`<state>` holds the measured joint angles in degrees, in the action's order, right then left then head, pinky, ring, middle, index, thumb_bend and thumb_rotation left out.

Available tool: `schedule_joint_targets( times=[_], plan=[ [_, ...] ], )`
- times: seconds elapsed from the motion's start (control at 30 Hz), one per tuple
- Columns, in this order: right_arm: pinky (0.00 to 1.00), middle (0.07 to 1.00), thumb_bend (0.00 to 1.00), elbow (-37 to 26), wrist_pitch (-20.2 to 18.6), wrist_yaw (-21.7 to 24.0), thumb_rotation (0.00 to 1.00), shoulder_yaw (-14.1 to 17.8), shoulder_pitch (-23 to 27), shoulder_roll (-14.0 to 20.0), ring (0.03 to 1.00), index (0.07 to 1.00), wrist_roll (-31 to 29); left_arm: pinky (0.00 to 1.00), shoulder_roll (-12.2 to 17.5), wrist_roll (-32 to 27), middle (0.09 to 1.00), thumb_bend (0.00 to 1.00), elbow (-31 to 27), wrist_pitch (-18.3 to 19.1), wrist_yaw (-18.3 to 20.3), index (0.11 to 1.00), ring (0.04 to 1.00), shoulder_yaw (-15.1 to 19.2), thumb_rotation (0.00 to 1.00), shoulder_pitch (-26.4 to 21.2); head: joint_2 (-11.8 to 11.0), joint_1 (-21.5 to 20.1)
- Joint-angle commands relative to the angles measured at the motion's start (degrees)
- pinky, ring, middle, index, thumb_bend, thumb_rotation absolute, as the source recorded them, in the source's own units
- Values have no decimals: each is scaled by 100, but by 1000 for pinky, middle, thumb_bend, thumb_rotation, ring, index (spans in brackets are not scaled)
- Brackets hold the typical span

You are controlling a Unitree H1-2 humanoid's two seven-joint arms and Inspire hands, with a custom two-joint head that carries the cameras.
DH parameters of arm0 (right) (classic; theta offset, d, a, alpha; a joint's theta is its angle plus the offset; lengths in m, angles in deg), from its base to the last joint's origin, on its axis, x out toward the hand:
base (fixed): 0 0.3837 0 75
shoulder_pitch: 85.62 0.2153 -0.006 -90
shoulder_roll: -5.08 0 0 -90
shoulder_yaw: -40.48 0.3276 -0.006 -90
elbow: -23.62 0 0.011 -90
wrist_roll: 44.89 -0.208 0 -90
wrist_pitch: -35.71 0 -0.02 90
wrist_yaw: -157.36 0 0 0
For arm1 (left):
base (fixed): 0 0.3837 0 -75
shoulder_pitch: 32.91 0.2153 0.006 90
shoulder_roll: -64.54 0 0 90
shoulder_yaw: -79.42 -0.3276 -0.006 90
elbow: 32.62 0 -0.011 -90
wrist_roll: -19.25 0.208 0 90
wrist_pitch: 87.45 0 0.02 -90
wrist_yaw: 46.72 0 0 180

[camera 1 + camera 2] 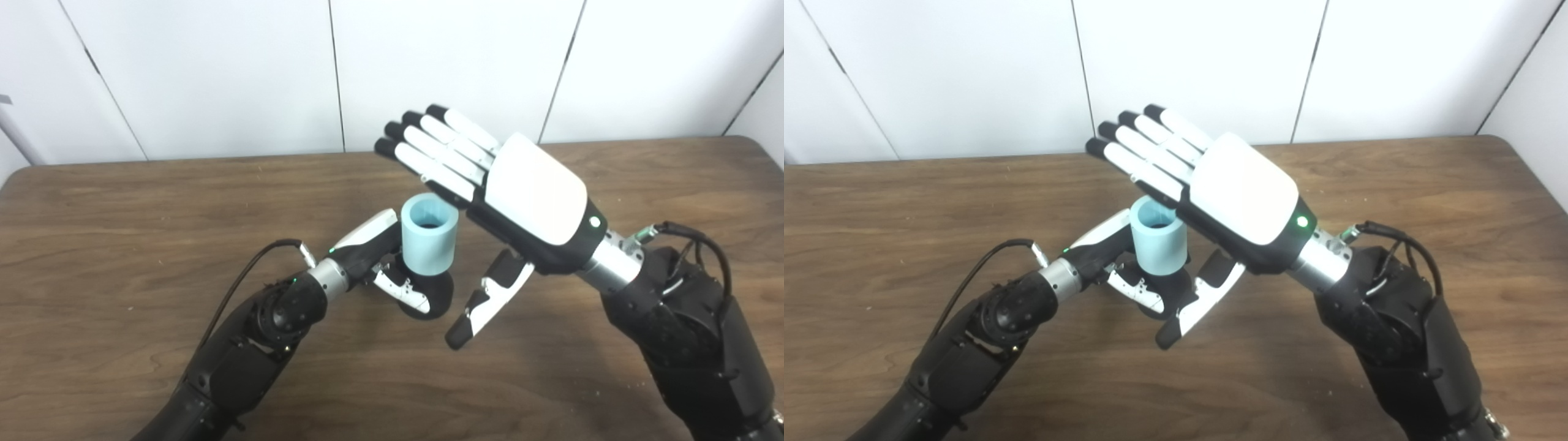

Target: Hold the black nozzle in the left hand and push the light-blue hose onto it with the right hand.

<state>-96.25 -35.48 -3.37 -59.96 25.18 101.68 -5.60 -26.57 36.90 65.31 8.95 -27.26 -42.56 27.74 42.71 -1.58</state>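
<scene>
The light-blue hose (430, 233) is a short, open-topped tube standing upright on the black nozzle (436, 294). My left hand (384, 260) is shut on the black nozzle and holds it on the table; the hose also shows in the right eye view (1159, 242). My right hand (502, 202) is open, fingers stretched flat and together, thumb hanging down. It hovers just right of and above the hose's top rim, the finger side close to the rim. I cannot tell whether it touches. It also shows in the right eye view (1213, 196).
A brown wooden table (122, 208) spans the view, with white wall panels behind it. A black cable (245, 275) loops from my left wrist. Another cable (704, 245) loops at my right wrist.
</scene>
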Motion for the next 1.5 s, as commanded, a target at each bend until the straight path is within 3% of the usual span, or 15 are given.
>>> schedule_joint_targets(
  times=[0.0,0.6,0.8,0.97,1.03,1.13,1.3,1.43,1.47],
  plan=[
    [1000,1000,1000,-147,115,-26,782,20,80,65,1000,1000,-147,345,110,91,513,505,324,460,648,494,435,-261,83,352,5,-6],
    [1000,1000,1000,151,-67,479,771,-78,-60,31,1000,1000,283,335,100,258,500,505,293,496,606,494,415,-315,80,350,17,5],
    [1000,1000,1000,177,-109,439,804,-12,-112,20,1000,1000,406,229,110,278,389,506,322,493,603,487,301,-318,80,328,20,0],
    [1000,1000,1000,182,-135,398,804,73,-125,28,1000,1000,490,209,122,359,359,507,301,446,525,481,276,-328,80,350,7,7],
    [1000,1000,997,169,-130,381,802,107,-108,21,1000,1000,587,219,137,413,372,507,283,425,521,482,287,-353,81,343,10,4],
    [1000,1000,967,150,-115,323,820,148,-92,-7,1000,1000,789,339,158,390,495,506,254,433,581,492,418,-352,82,324,13,11],
    [1000,1000,950,138,-51,243,822,107,-170,-54,1000,1000,1029,375,174,404,513,506,246,411,583,492,449,-362,82,308,12,18],
    [1000,1000,952,171,-1,300,821,34,-189,5,1000,1000,994,278,167,500,417,508,259,341,479,482,342,-370,81,330,19,20],
    [1000,1000,957,179,4,339,821,16,-187,32,1000,1000,975,215,155,454,356,509,267,341,497,478,276,-345,80,336,19,20]
  ],
)
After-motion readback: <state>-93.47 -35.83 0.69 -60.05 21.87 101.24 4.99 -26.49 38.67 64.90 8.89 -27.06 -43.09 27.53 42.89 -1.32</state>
